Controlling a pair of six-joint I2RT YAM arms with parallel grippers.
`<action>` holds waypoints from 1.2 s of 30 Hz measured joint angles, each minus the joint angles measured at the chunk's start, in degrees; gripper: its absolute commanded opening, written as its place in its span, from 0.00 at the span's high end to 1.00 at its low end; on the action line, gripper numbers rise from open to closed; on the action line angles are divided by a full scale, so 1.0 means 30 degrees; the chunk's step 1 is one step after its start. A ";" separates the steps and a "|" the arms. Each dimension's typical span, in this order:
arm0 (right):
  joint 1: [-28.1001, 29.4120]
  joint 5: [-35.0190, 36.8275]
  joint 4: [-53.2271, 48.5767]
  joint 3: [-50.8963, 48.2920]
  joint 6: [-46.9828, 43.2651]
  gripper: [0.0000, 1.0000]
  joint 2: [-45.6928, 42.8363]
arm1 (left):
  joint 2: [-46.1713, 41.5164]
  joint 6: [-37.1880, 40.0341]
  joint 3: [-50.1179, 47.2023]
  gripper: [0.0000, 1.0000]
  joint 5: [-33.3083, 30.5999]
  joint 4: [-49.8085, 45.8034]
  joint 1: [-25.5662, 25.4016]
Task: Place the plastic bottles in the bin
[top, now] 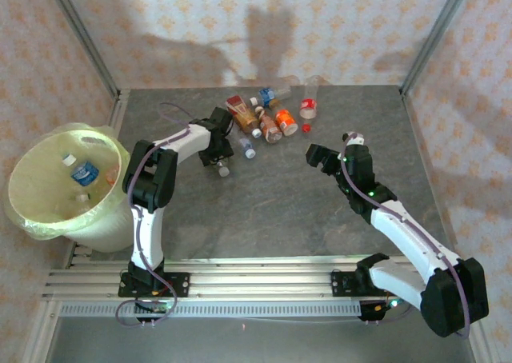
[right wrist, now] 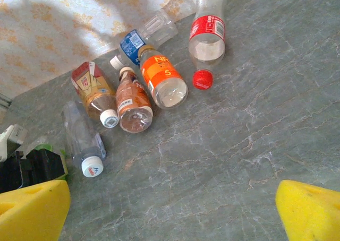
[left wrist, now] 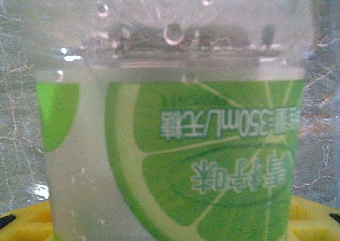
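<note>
Few bottles point(top: 84, 173) sit in the bin point(top: 80, 128); about seven others lie by the table's point(top: 280, 211) far edge. Left gripper point(top: 218, 157) straddles a green-label bottle point(left wrist: 212, 161), grip unclear; right gripper point(right wrist: 170, 204) wide, empty.

From above, the light is bright and even. It comes from up high and near the front, so big, soft grey shadows fall on the back wall point(top: 264, 35). The table point(top: 320, 219) has only small, faint shadows. The bin point(top: 48, 221) glows yellow-green where light shines through its bag.

The left wrist view is pale and fuzzy. The green-label bottle point(left wrist: 212, 145) is too close, so its letters look soft, and little white shiny spots sit near the top.

The right wrist view is bright and sharp on the plastic bottles point(right wrist: 154, 82).
</note>
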 measured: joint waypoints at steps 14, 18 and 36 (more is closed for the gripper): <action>0.0000 -0.1821 0.1450 -0.0678 -0.1239 0.01 0.0095 | -0.4481 0.0488 -0.2069 0.47 -0.0801 0.1056 -0.0415; 0.0000 -0.2419 0.1617 -0.0678 -0.1224 0.01 0.0372 | -0.5472 0.0488 -0.2339 0.47 -0.1173 0.1202 -0.0539; 0.0000 -0.3264 0.1880 -0.0678 -0.1224 0.01 0.0736 | -1.0520 0.1158 -0.2455 0.51 -0.1698 0.0903 -0.0546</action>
